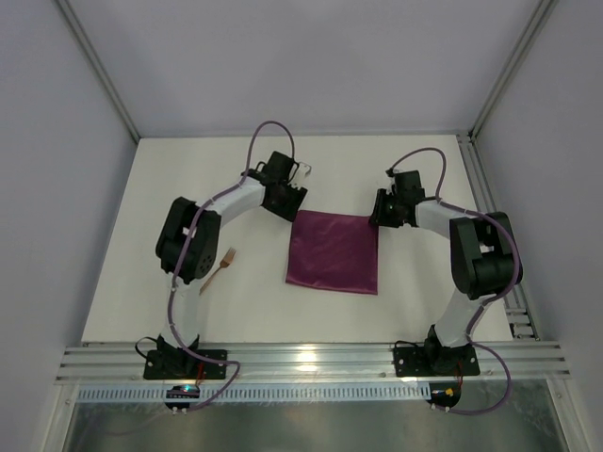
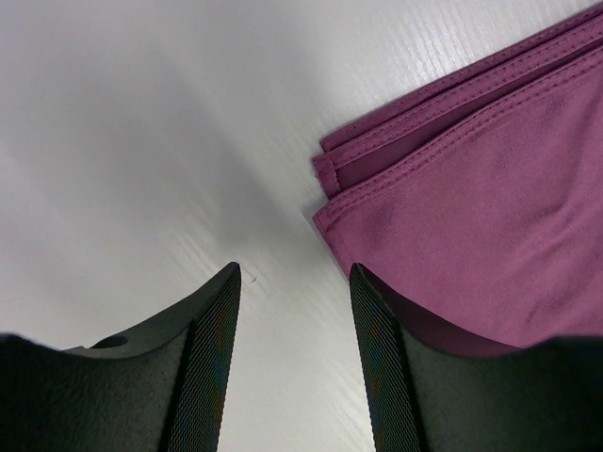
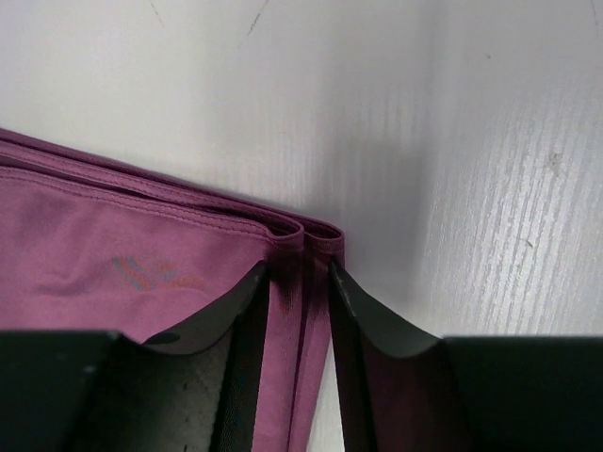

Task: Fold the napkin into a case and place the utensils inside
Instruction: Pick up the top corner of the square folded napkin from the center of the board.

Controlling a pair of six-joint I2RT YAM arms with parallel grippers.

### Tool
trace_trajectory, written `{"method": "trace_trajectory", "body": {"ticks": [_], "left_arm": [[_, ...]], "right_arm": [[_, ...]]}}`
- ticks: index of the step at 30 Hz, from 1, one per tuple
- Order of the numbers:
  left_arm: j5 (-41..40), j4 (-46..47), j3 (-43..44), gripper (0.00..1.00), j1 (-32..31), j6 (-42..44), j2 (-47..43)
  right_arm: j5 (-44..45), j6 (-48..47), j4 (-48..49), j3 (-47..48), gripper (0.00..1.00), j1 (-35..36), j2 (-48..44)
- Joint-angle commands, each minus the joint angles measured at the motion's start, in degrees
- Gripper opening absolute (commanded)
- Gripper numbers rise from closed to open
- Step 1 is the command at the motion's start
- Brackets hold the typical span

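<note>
The plum-purple napkin (image 1: pixel 334 252) lies flat on the white table, folded in layers into a near-square. My left gripper (image 1: pixel 296 207) hovers at its far left corner, open. In the left wrist view only bare table shows between the fingers (image 2: pixel 212 358), and the napkin (image 2: pixel 471 207) lies just right of them. My right gripper (image 1: pixel 379 217) is at the far right corner. There its jaws (image 3: pixel 297 270) stand a little apart, astride the napkin's (image 3: pixel 113 254) doubled folded edge. Of the utensils, one copper fork (image 1: pixel 224 262) shows, lying left of the napkin beside the left arm.
The white table (image 1: pixel 188 179) is bounded by metal frame posts at the back corners and an aluminium rail (image 1: pixel 311 363) along the near edge, where both arm bases are bolted. The left arm's elbow (image 1: pixel 184 240) looms over the fork's handle end.
</note>
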Motion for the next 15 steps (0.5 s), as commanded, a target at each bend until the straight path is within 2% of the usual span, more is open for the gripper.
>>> {"method": "trace_trajectory", "body": {"ticks": [1, 4, 15], "left_arm": [[1.69, -0.34, 3.03, 0.52, -0.23, -1.90, 2.17], [1.77, -1.04, 4.70, 0.48, -0.23, -2.08, 3.67], [6.78, -0.08, 6.02, 0.44, -0.23, -3.39, 5.26]], "right_arm": [[2.39, -0.04, -0.74, 1.32, 0.37, -0.32, -1.25], [2.74, -0.56, -1.88, 0.97, 0.44, -0.23, -3.62], [3.00, -0.74, -2.68, -1.57, 0.44, -0.32, -7.75]]}}
